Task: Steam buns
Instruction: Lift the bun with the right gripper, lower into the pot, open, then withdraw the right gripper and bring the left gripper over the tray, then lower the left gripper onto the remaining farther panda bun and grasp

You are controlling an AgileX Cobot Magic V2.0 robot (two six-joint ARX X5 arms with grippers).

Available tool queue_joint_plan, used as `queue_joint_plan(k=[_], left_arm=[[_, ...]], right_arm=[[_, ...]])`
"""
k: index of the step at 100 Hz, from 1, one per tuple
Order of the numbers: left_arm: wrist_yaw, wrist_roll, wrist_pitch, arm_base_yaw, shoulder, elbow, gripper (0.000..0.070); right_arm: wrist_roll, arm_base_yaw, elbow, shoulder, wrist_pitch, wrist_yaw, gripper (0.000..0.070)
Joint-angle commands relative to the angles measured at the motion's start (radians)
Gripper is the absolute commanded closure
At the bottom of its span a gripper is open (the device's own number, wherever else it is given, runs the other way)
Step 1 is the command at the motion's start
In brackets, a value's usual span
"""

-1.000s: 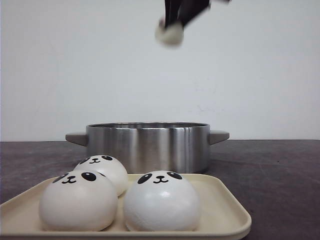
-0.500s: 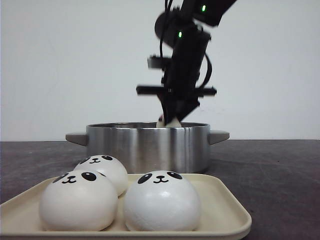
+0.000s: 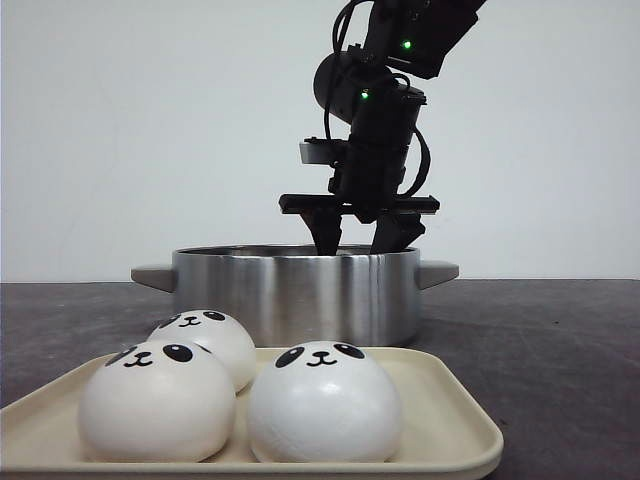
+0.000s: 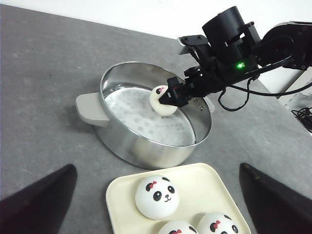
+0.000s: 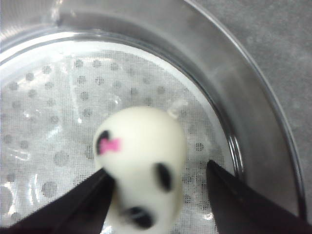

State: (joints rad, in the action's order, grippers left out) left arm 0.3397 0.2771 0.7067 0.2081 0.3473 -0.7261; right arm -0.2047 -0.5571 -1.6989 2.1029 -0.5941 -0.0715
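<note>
Counter (image 3: 560, 340): dark grey, speckled, running back to a white wall at its far edge.
Steamer pot (image 3: 295, 290): stainless steel, round, two grey side handles, sitting mid-counter just behind the tray; inside is a perforated plate under a white cloth (image 4: 146, 122).
Tray (image 3: 455, 420): cream, rounded corners, right at the near edge of the counter, just in front of the pot.
Right arm (image 3: 385, 110): black, green lights on, reaching down over the pot from above.
Right tool (image 3: 358, 238): fingers spread, tips at the pot's rim in the front view; the wrist view shows both dark fingers (image 5: 83, 204) either side of a bun, the one finger touching it, the other standing clear of it. It's open, not clamping.
Left tool (image 4: 156, 209): only its two dark fingertips show, wide apart, above the near edge of the counter over the tray, with nothing between them.
Buns on the tray (image 3: 322, 402): three white panda-faced domes, two at the front side by side, one tucked behind the left one and touching it.
Bun in the pot (image 4: 162, 100): white, tipped on its side, pink bow showing, inside the pot toward its right wall, over the cloth; whether it rests on the cloth, can't tell.
</note>
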Motion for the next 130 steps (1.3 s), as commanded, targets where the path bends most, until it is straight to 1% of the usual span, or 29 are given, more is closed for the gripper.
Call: queue_joint_plan(k=[1,6,19,27,30,32,34,37,41,42,44,46,61,73,85,98,106,113,118,130], left_arm=[[-0.002,0.002,-0.01,0.005,0.003,-0.01,0.0023],[-0.002,0.001,-0.01,0.005,0.003,-0.01,0.0023],[-0.002,0.002,-0.009,0.005,0.003,-0.01,0.0023],[-0.002,0.001,-0.005,0.005,0.003,-0.01,0.0024],[-0.002,0.002,-0.002,0.005,0.004,-0.01,0.0028],[-0.002,0.001,0.003,0.005,0.005,-0.01,0.0031],[-0.002,0.001,0.006,0.005,0.005,-0.01,0.0035],[0.002,0.001,0.011,0.005,0.006,-0.01,0.0041],[0.009,0.0,0.014,0.005,0.01,-0.01,0.0063],[0.012,0.0,0.014,0.005,0.012,-0.01,0.0071],[0.019,-0.001,0.013,0.006,0.016,-0.01,0.0079],[0.022,-0.001,0.011,0.007,0.019,-0.01,0.0079],[0.029,0.0,0.007,0.027,0.077,-0.01,0.0077],[0.028,-0.003,0.004,0.063,0.148,-0.011,0.0076],[0.027,-0.003,-0.009,0.118,0.243,-0.017,0.0075],[0.018,0.005,-0.065,0.202,0.353,-0.02,0.0075],[-0.01,0.015,-0.098,0.264,0.42,-0.025,0.0076],[-0.055,0.039,-0.103,0.322,0.485,-0.042,0.0075],[-0.086,0.055,-0.101,0.36,0.539,-0.06,0.0073],[-0.122,0.077,-0.103,0.431,0.674,-0.116,0.0073]], right_arm=[[0.003,-0.007,-0.018,0.021,0.008,-0.002,0.0295],[0.002,-0.004,-0.023,0.021,0.006,-0.006,0.0278],[0.001,0.012,-0.074,0.021,-0.055,-0.006,0.0277],[0.002,0.012,-0.12,0.021,-0.093,-0.006,0.0283],[0.002,0.012,-0.143,0.019,-0.119,-0.006,0.0302],[0.002,0.013,-0.159,0.017,-0.139,-0.008,0.0336],[0.002,0.014,-0.176,0.014,-0.161,-0.008,0.0391],[0.003,0.015,-0.2,0.008,-0.192,-0.008,0.0508],[0.003,0.014,-0.227,0.0,-0.228,-0.008,0.0683],[0.003,0.014,-0.232,-0.002,-0.236,-0.008,0.07],[0.002,0.013,-0.243,-0.011,-0.25,-0.007,0.07],[0.002,0.011,-0.249,-0.021,-0.258,-0.006,0.0684],[0.003,-0.041,-0.253,-0.151,-0.307,-0.021,0.0686],[0.003,-0.12,-0.253,-0.296,-0.331,-0.098,0.0686],[0.017,-0.217,-0.253,-0.459,-0.33,-0.143,0.0686],[0.031,-0.324,-0.253,-0.628,-0.335,-0.22,0.0686],[0.03,-0.381,-0.253,-0.719,-0.348,-0.265,0.0687],[0.029,-0.42,-0.253,-0.787,-0.366,-0.298,0.0687],[0.029,-0.437,-0.253,-0.832,-0.382,-0.309,0.0687],[0.006,-0.452,-0.253,-0.917,-0.409,-0.327,0.0687]])
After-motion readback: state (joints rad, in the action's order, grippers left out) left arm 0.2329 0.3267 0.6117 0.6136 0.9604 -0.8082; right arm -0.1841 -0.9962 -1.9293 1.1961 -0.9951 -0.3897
